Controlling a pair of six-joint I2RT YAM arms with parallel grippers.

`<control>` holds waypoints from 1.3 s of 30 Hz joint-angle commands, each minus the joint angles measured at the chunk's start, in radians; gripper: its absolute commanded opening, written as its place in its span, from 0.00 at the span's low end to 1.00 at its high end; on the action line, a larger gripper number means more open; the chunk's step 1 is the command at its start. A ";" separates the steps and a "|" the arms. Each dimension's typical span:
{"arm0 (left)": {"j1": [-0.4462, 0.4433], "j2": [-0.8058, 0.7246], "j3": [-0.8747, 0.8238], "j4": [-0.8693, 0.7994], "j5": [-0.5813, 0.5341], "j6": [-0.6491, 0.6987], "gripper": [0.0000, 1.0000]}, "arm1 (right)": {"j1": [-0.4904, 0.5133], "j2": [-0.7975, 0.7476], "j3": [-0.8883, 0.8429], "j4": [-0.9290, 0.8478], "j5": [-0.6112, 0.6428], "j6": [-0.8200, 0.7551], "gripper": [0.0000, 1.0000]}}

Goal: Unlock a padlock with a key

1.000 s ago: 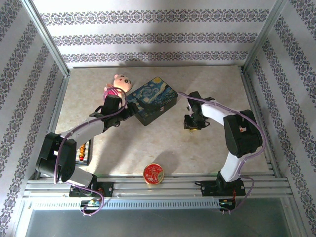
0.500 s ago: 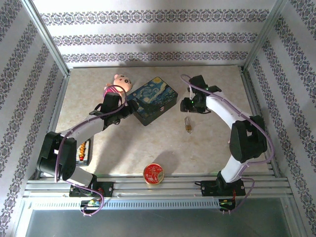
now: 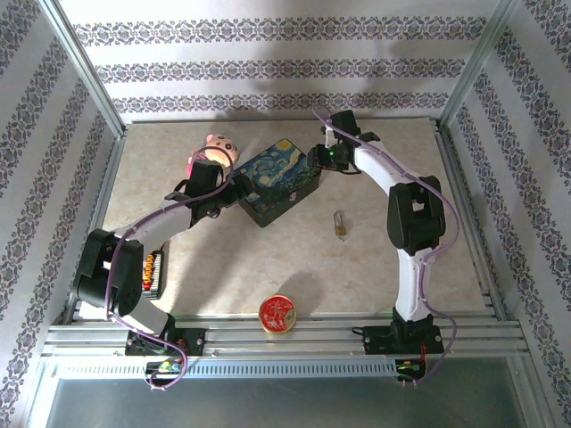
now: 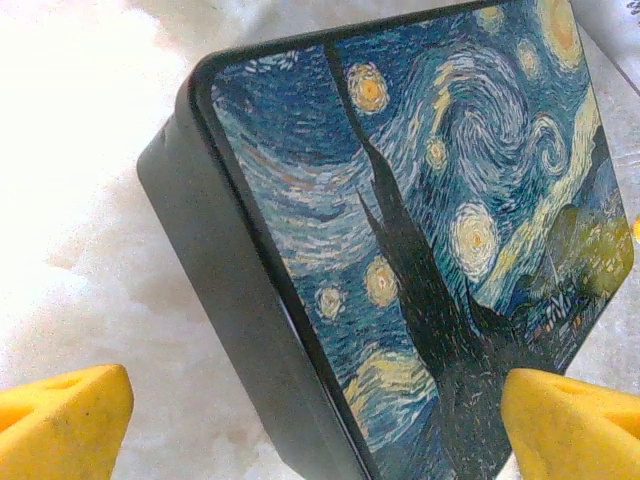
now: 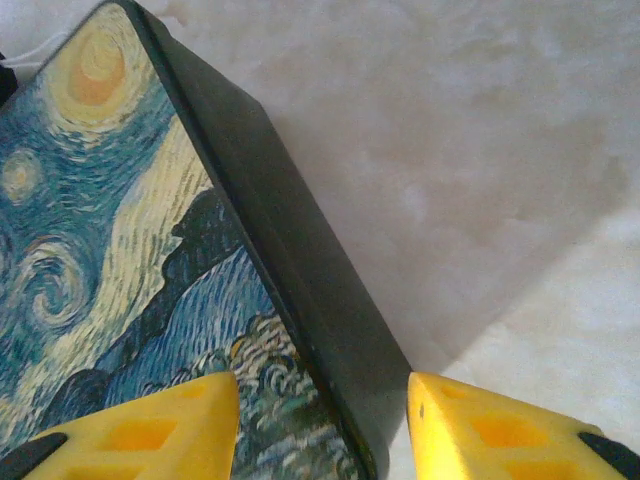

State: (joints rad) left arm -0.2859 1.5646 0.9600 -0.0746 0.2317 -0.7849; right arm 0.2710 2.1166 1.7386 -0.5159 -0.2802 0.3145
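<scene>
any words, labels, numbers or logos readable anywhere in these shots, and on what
None readable.
The box shows only a painted starry sky, no lettering.
The round tin has a pattern too small to make out.
The padlock is too small to show any stamp.

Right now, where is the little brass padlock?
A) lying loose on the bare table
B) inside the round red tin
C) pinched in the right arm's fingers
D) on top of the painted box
A: the padlock lies alone on the table, apart from the painted box, whose edge the right arm's fingers flank with nothing held.
</scene>
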 commanded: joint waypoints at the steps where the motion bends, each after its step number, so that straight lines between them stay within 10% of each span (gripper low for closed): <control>1: 0.015 0.034 0.044 -0.012 -0.008 0.039 0.92 | 0.008 0.024 0.040 0.025 -0.053 -0.002 0.45; 15: 0.015 0.195 0.147 0.078 0.128 0.024 0.73 | 0.047 -0.172 -0.314 0.199 -0.020 0.087 0.39; 39: 0.021 0.284 0.279 0.101 0.174 0.049 0.75 | 0.163 -0.414 -0.623 0.304 0.165 0.276 0.40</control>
State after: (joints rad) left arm -0.2657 1.8362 1.1900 -0.0364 0.3405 -0.7586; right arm 0.4007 1.7283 1.1412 -0.2264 -0.1040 0.5587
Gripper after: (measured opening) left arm 0.750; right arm 0.401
